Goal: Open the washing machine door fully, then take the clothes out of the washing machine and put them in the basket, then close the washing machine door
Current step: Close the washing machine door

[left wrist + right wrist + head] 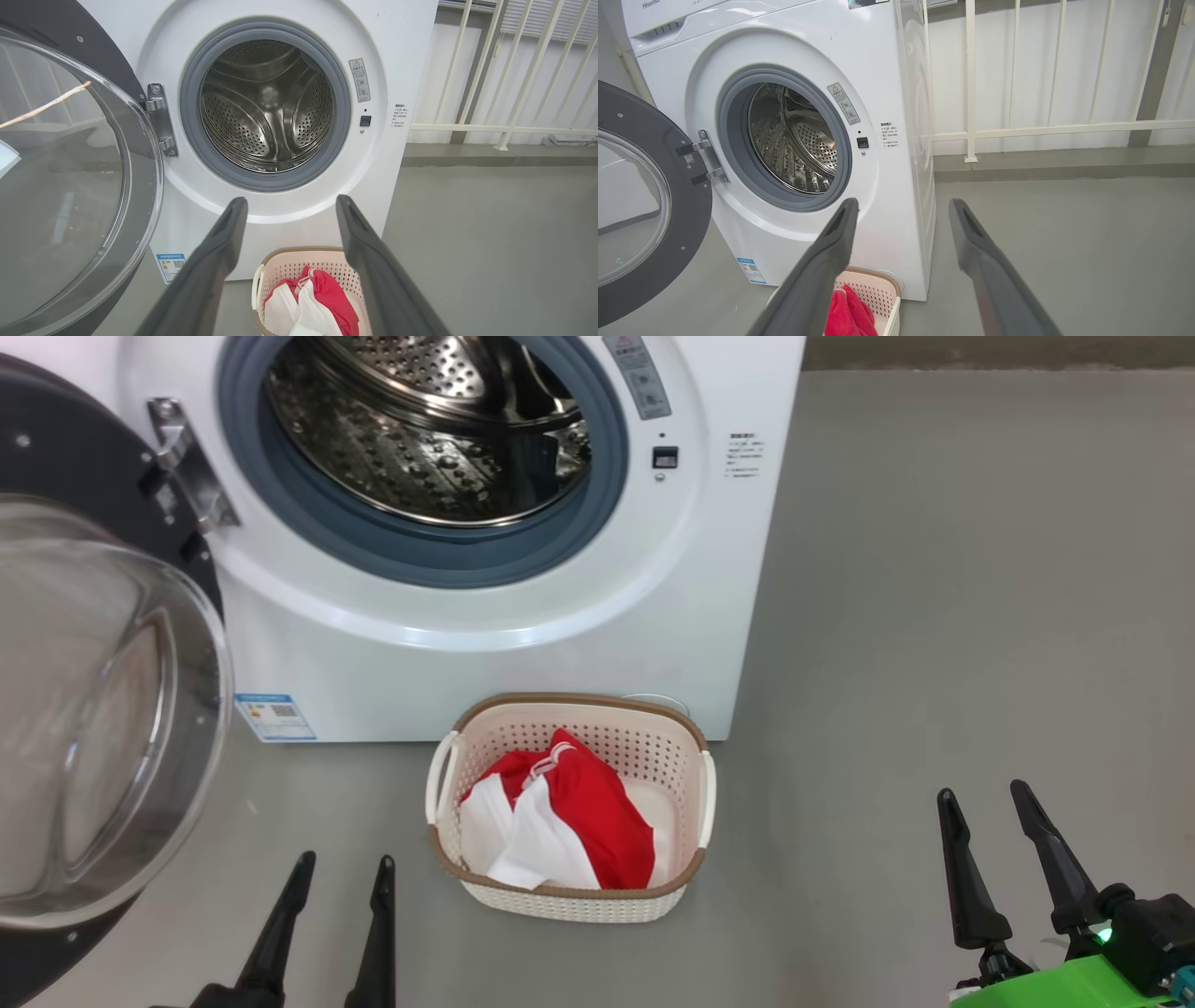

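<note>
The clothes [588, 803], a bright red garment with white trim bunched over white fabric, lie inside the small cream perforated plastic basket [569, 702] with its brown woven-look rim and white side handles. The basket sits on the grey floor [934, 616] at six o'clock of the big white front-loading washing machine [485, 635], just beside its front panel. The washing machine door [103, 709], round with a wide glossy black rim and a bulging clear glass bowl, stands swung wide at nine o'clock of the opening, hanging from a metal hinge [191, 467]. Through the grey rubber gasket [420, 560] I see the perforated steel drum [429, 429]. A small blue label [274, 717] sits at the machine's seven o'clock corner. My left pincer [345, 861] hovers at eight o'clock of the basket, near it but apart, between the basket and the door, its two dark fingers spread and holding nothing. My right pincer [982, 791] hangs at three o'clock of the basket, well apart from it, fingers likewise spread, gripping nothing.
</note>
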